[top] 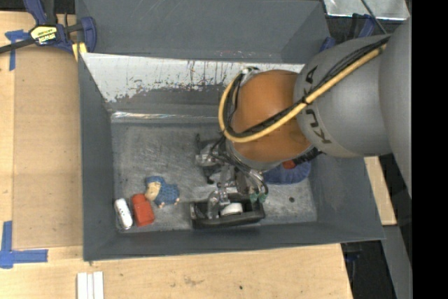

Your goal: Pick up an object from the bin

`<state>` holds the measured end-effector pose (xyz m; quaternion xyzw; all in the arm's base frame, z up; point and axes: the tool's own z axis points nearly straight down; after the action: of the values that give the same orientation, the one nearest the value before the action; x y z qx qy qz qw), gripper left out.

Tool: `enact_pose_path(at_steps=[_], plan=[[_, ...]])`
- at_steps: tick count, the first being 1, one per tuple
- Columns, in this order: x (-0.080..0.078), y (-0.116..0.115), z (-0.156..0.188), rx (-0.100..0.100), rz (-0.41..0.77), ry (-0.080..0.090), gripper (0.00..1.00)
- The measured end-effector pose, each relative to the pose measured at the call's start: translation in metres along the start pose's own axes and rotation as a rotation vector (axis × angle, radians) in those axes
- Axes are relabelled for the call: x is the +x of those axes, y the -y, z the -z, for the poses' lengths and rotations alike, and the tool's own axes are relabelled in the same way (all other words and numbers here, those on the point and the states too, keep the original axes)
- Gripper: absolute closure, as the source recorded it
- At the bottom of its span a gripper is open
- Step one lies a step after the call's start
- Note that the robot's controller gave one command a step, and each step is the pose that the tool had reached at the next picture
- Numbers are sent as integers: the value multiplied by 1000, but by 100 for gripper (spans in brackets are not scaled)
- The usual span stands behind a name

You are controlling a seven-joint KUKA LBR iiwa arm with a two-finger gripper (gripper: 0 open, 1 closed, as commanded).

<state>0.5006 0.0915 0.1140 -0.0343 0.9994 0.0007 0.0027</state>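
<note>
**Inspector:** Which step is in hand?

**Examiner:** By my judgement, the approach to a grasp. The hand (229, 199) stands low in the bin (94, 171), at the lower middle of the frame. It is directly over a black oblong piece (208, 216) that lies just beside the bin's lower wall. The piece lies flat on the bin floor, so no lift is recorded.

**Inspector:** State of the hand?

**Examiner:** I cannot tell. The orange cover (266, 115) and the cables mask much of it. Open or closed is not established, and nothing can be entered as gripped.

**Inspector:** Describe the piece.

**Examiner:** It is dark and shallow, with its long side running across the frame and what looks like a raised edge. A small white part shows at its middle, under the hand. I cannot tell whether that part belongs to the piece or to the hand.

**Inspector:** What does the next move call for?

**Examiner:** In my view, a square closure across the narrow side, then a straight lift. The wall close by leaves little room, and a shallow piece may tilt or slip.

**Inspector:** Other contents?

**Examiner:** At lower left, well apart, a white cylinder (123, 213) lies against a red piece (143, 210), with a blue-and-yellow figure (162, 191) near them. A blue item (290, 173) lies to the right, partly under the arm.
</note>
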Motion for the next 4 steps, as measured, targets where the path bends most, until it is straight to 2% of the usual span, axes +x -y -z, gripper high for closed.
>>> enact_pose_path(at_steps=[1, 2, 3, 4], plan=[[-22, 18, -14, -9, 60, -19, 0], [-30, 28, -16, -11, 81, -22, 0], [-34, 35, -18, -15, 82, -28, 0], [-34, 40, -19, -12, 125, -28, 0]])
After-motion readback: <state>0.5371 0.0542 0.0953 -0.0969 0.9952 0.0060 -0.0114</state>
